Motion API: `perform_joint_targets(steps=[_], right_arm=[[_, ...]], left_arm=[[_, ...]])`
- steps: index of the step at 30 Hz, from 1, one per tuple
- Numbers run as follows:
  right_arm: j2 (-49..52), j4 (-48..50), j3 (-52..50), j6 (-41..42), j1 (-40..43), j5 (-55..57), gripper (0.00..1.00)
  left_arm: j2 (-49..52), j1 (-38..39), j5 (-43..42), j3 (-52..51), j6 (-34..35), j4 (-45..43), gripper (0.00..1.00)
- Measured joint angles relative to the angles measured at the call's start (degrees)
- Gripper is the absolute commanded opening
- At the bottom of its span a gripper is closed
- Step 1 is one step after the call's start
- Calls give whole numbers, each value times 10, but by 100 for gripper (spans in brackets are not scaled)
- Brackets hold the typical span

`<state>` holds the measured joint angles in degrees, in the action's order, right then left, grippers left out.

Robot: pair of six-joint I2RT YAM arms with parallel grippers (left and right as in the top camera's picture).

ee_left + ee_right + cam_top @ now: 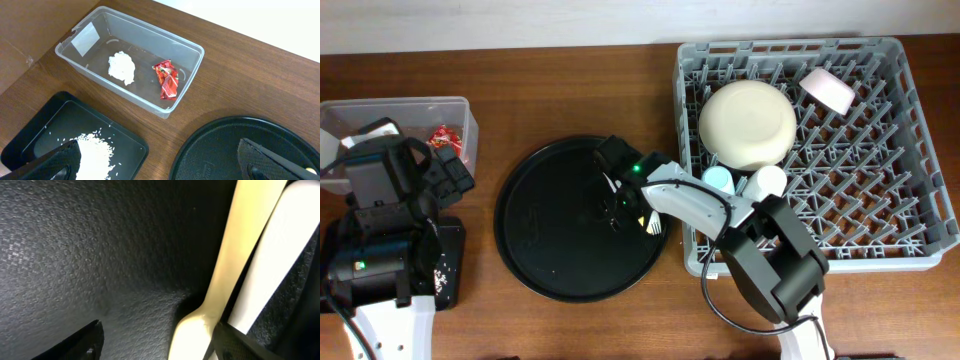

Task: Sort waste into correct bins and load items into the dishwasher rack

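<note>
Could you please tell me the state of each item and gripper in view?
Left gripper: open, empty.
Right gripper: open, straddling yellow utensil.
Napkin: in clear box.
Red wrapper: in clear box.
Rice: in black tray.
Cream bowl: upside down in rack.
Pink bowl: tilted in rack.
Blue cup: in rack.
White cup: in rack.

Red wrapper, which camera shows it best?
Left wrist: the wrapper lies whole and unblocked in the clear box, beside the napkin. Overhead shows only a small red patch next to the left arm. Right wrist doesn't show it.
</note>
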<state>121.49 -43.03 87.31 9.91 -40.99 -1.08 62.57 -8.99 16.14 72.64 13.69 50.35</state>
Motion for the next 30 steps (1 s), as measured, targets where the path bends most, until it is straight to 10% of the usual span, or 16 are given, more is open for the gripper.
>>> perform_joint_targets(steps=[5,13,30], right_arm=[[0,6,-3,0,0,2,73],[0,14,-17,2,0,15,40],[-3,-8,-17,2,1,18,29]], left_arm=[[0,0,0,0,0,0,99],[0,0,0,0,0,0,99],[0,0,0,0,0,0,99]])
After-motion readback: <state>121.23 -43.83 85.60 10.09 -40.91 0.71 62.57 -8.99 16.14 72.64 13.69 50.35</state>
